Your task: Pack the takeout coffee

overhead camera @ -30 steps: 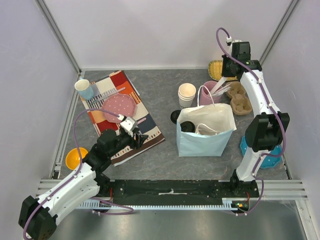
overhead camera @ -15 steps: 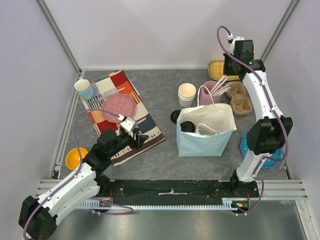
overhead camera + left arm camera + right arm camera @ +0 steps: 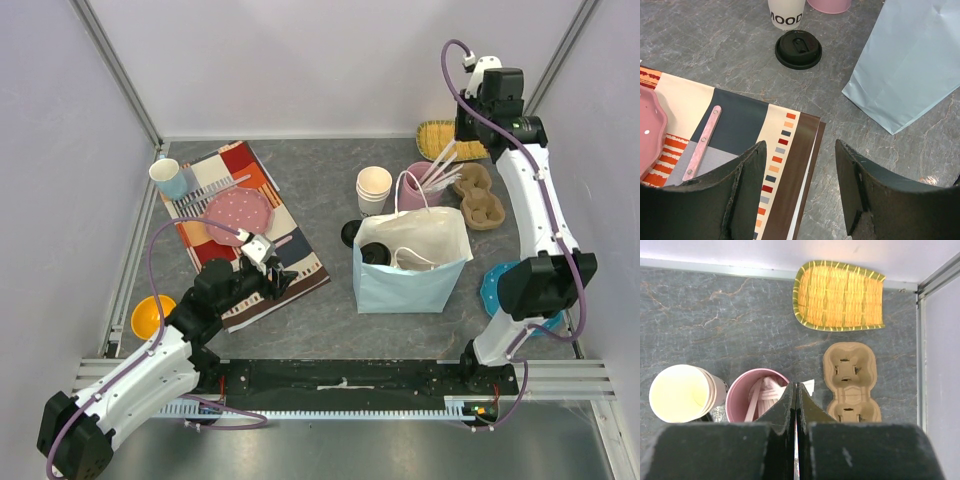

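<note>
The light-blue paper bag (image 3: 410,268) stands open in the middle of the table. A round black lid (image 3: 375,253) shows inside its mouth at the left; this is the takeout coffee, its white cup hidden by the bag wall. My right gripper (image 3: 466,135) is high at the back right, above the pink cup (image 3: 757,397), and is shut (image 3: 796,387) on a thin white wrapped stick (image 3: 808,386). My left gripper (image 3: 278,278) is open and empty (image 3: 800,146), low over the edge of the striped placemat (image 3: 785,150), left of the bag (image 3: 912,60).
A loose black lid (image 3: 798,49) lies by a stack of lidless white cups (image 3: 373,188). A cardboard cup carrier (image 3: 478,195) and woven tray (image 3: 840,295) are at the back right. A blue-banded cup (image 3: 170,178), pink plate (image 3: 238,215) and orange bowl (image 3: 152,315) are at the left.
My right gripper has moved slightly up and to the back right, above the pink cup, still shut on the white stick. The left arm has not moved.
</note>
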`<action>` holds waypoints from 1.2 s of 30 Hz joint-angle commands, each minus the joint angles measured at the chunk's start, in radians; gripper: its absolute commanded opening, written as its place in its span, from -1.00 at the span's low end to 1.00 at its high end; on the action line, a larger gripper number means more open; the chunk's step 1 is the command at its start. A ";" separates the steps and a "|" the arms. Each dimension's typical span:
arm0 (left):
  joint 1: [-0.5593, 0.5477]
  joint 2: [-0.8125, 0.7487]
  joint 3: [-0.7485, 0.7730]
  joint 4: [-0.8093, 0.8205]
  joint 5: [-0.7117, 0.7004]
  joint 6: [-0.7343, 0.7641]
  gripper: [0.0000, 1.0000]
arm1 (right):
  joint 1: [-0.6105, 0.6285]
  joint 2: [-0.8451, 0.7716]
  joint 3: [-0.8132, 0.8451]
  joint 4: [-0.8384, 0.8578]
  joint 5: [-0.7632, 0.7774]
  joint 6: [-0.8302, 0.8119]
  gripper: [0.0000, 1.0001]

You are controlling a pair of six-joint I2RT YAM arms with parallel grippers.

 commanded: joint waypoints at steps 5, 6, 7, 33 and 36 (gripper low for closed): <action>0.004 -0.011 0.001 0.040 0.018 -0.016 0.28 | 0.000 -0.139 0.049 0.018 -0.005 -0.057 -1.00; 0.004 -0.011 0.000 0.042 0.018 -0.016 0.28 | -0.001 -0.142 0.050 0.019 -0.005 -0.059 -1.00; 0.004 -0.014 0.000 0.040 0.018 -0.016 0.28 | -0.001 -0.147 0.050 0.018 -0.005 -0.059 -1.00; 0.007 -0.106 -0.011 0.043 0.050 -0.005 0.27 | 0.000 -0.564 0.079 0.073 -0.193 0.064 -1.00; 0.007 -0.125 -0.014 0.046 0.056 0.000 0.27 | 0.000 -0.621 0.086 0.035 -0.207 0.077 -1.00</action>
